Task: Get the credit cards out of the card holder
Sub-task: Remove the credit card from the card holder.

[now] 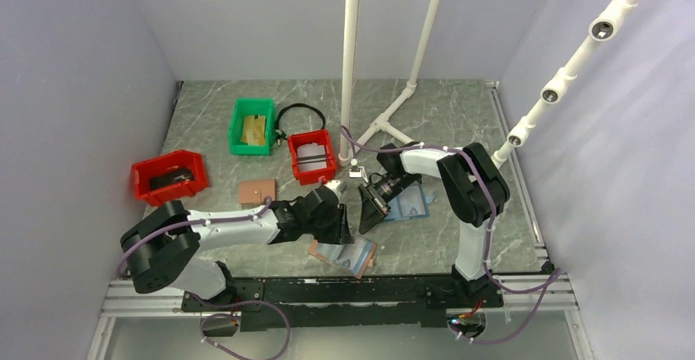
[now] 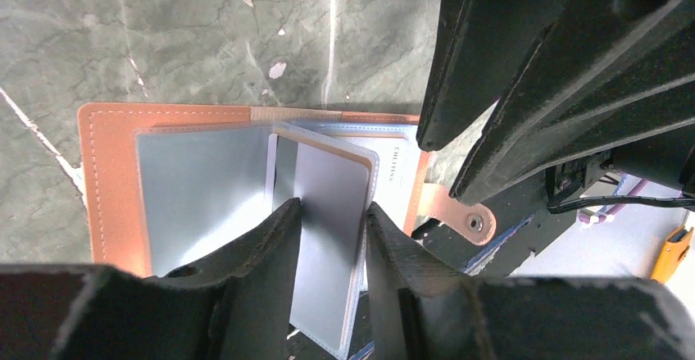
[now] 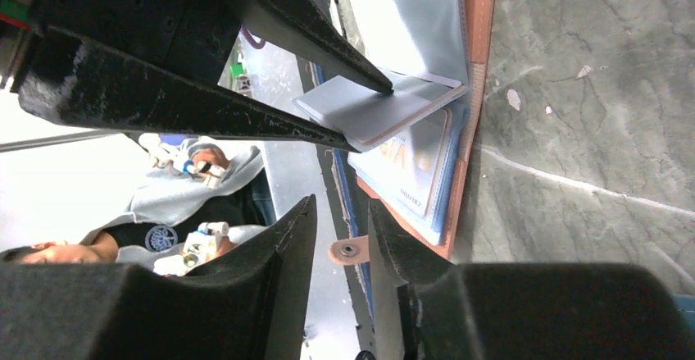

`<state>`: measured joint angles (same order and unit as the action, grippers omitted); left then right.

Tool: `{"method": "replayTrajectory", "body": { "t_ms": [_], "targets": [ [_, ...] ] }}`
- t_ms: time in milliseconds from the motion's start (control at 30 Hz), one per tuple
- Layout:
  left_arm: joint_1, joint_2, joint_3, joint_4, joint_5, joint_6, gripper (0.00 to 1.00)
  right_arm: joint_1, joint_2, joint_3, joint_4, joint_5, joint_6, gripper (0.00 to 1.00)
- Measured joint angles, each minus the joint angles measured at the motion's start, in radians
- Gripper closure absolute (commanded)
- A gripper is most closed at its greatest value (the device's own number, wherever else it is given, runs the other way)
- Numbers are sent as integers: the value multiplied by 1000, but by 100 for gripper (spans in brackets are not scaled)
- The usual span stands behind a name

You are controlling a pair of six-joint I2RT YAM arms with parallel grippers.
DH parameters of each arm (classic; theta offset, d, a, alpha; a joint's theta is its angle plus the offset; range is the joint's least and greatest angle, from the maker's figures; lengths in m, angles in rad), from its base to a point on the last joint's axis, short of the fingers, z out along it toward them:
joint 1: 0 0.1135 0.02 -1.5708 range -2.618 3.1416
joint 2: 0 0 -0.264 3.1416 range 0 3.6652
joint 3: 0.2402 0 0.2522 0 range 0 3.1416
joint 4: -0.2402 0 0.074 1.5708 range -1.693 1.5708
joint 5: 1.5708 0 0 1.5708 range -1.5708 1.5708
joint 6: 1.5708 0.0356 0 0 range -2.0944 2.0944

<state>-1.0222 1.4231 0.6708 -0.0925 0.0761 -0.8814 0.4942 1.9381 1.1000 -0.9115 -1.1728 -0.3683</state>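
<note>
The brown card holder lies open near the table's front edge, its light blue sleeves facing up. My left gripper reaches down onto it. Its two fingers are closing on a pale grey credit card, which is lifted at an angle from the middle sleeves. A second credit card with printed text lies flat in the holder underneath. My right gripper is slightly open and empty, with its fingertips at the holder's edge by the snap tab.
An all-blue holder lies under the right arm, and a closed brown one lies to the left. Two red bins and a green bin stand further back. White pipes rise behind them.
</note>
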Motion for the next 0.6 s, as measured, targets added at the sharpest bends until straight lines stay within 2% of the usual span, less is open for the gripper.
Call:
{"method": "replayTrajectory", "body": {
  "t_ms": [100, 200, 267, 433, 600],
  "targets": [
    [0, -16, 0, -13, -18, -8, 75, 0, -6, 1, -1, 4, -7, 61],
    [0, -35, 0, -31, -39, -22, 92, 0, -41, 0, 13, 30, -3, 60],
    [3, -42, -11, -37, -48, -32, 100, 3, -89, -2, 33, 53, -2, 60],
    [18, -77, -69, -4, -47, -77, 100, 29, -208, -3, 69, 91, -20, 60],
    [51, -171, -205, 129, -48, -153, 100, 127, -292, -37, 130, 110, -35, 63]
  ]
}}
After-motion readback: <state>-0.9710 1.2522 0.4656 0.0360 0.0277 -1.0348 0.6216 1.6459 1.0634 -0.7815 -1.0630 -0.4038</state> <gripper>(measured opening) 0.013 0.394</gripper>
